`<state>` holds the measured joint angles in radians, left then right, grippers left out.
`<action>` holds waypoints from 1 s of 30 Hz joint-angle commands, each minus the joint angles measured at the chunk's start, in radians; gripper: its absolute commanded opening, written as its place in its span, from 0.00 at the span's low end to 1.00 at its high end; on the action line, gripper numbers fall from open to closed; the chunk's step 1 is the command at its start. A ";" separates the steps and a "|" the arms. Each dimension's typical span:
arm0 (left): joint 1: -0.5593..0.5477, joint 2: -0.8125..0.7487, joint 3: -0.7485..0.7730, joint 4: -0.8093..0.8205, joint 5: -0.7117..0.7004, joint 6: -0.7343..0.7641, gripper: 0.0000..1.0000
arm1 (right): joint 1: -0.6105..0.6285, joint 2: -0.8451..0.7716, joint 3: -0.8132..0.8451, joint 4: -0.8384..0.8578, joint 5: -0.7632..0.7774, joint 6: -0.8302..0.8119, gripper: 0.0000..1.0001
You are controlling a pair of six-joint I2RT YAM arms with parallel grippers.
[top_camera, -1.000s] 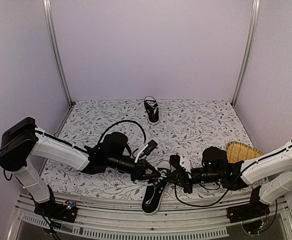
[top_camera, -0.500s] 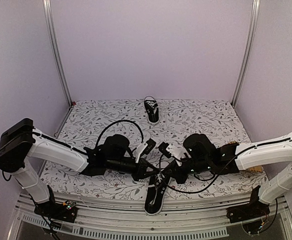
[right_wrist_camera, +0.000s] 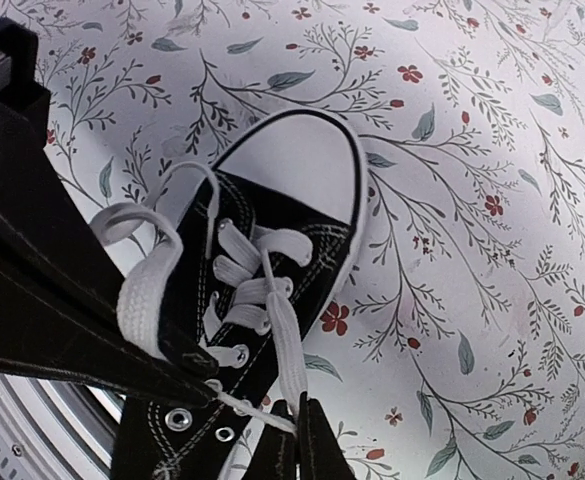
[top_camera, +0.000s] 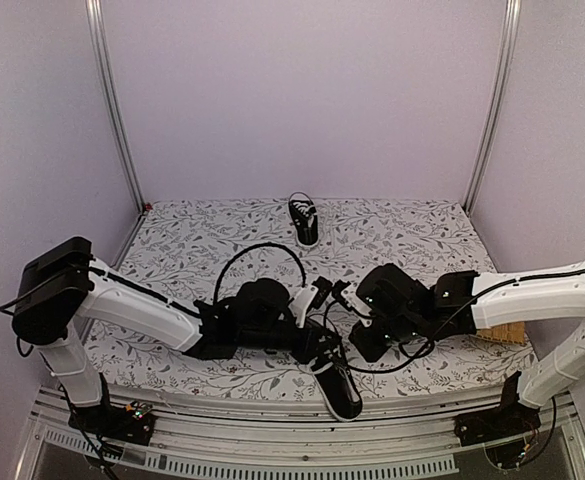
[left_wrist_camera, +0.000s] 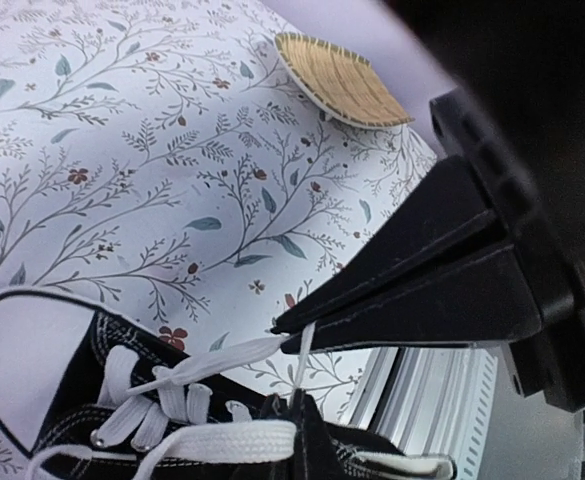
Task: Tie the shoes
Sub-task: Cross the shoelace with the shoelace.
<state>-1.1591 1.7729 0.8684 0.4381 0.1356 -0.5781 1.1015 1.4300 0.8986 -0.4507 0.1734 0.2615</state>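
One black shoe (top_camera: 338, 387) with a white toe cap lies at the table's front edge, between my two grippers. In the left wrist view my left gripper (left_wrist_camera: 284, 328) is shut on a white lace (left_wrist_camera: 212, 358) that runs taut up from the shoe (left_wrist_camera: 122, 410). My right gripper (right_wrist_camera: 298, 410) is shut on the other lace end (right_wrist_camera: 287, 345), just beside the shoe (right_wrist_camera: 292, 190). From above, the left gripper (top_camera: 322, 350) and right gripper (top_camera: 355, 345) almost meet over it. The second shoe (top_camera: 304, 221) stands alone at the back.
A woven straw tray (left_wrist_camera: 342, 85) lies to the right on the flowered cloth (top_camera: 422, 240). The metal front rail (top_camera: 272, 455) runs just below the near shoe. Black cables (top_camera: 267, 250) loop above the left wrist.
The right gripper has shifted a little right with its lace. The left gripper has shifted right. The near shoe has turned a little.
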 commanded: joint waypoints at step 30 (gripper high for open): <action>-0.033 0.038 -0.023 -0.096 -0.111 -0.088 0.00 | -0.165 -0.077 -0.080 0.162 -0.591 0.131 0.02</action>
<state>-1.1893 1.7885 0.8703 0.4137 0.0563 -0.6323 0.9871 1.3922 0.8688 -0.4202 -0.2340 0.3470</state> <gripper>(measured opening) 0.004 0.029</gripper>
